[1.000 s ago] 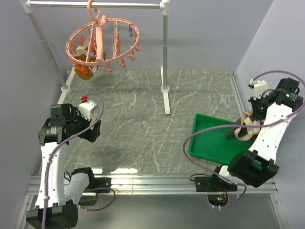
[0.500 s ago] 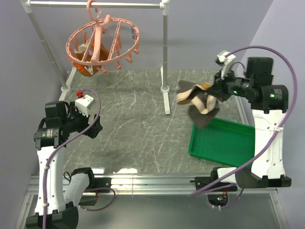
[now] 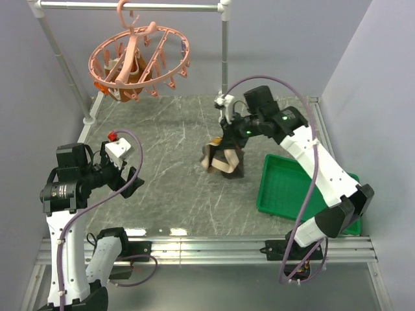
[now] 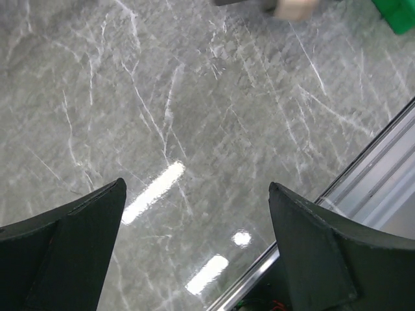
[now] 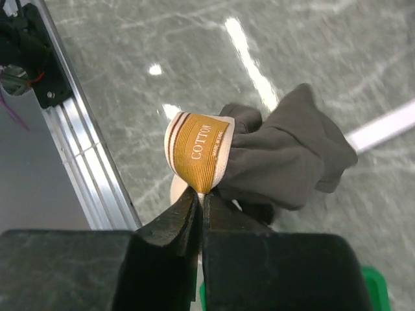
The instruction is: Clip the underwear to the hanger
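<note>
The underwear (image 3: 222, 161), dark olive-brown with a tan waistband, hangs bunched over the middle of the table. My right gripper (image 3: 227, 139) is shut on its waistband; in the right wrist view the gripper (image 5: 202, 197) pinches the tan band and the dark cloth (image 5: 285, 155) droops beyond. The pink hanger (image 3: 139, 59) hangs by its hook from the rack at the back left, with an orange-brown garment (image 3: 126, 72) clipped inside it. My left gripper (image 3: 130, 178) is open and empty at the left, well above the table; its fingers (image 4: 71, 240) frame bare marble.
The white-grey pipe rack (image 3: 224, 78) stands at the back, one post close behind the right gripper. A green tray (image 3: 292, 188) lies at the right front. An aluminium rail (image 3: 207, 249) runs along the near edge. Walls close the left and right sides.
My right arm has lifted the underwear out of the green tray and swung it left to the table's middle. The left arm has shifted a little higher.
</note>
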Available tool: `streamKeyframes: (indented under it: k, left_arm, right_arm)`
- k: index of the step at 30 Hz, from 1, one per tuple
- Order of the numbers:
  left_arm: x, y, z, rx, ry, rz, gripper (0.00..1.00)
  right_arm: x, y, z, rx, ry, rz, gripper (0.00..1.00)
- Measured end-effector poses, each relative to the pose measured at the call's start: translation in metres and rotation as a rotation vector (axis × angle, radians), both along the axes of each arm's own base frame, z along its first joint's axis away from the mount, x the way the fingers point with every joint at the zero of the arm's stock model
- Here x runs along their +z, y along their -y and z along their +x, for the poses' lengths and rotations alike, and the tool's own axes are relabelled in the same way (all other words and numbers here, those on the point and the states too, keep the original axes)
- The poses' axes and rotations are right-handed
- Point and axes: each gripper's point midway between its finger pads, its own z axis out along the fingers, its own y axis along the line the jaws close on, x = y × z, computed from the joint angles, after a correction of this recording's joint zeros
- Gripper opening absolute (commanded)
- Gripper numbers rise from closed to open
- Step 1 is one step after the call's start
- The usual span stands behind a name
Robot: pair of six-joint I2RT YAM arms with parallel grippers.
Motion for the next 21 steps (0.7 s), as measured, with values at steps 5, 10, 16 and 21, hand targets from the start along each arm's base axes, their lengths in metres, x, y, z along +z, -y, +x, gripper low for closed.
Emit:
streamKeyframes:
  k: [5,10,16,21]
  left_arm:
    - [-0.002,-0.001,-0.005,-0.065,0.049,0.066,0.96]
    - [-0.018,-0.007,-0.007,-0.143,0.094,0.166,0.97]
    - [-0.067,-0.015,-0.010,-0.244,0.045,0.273,0.97]
    - [-0.103,-0.011,-0.008,-0.348,0.001,0.327,0.95]
  right_arm:
    - [-0.004,-0.044,0.005,0.059,0.046,0.026,0.00]
    - [-0.055,-0.077,0.005,0.145,0.045,-0.090,0.18]
    - [-0.178,-0.056,-0.058,0.263,-0.158,-0.352,0.39]
    - [-0.201,-0.009,-0.081,0.225,-0.190,-0.453,0.39]
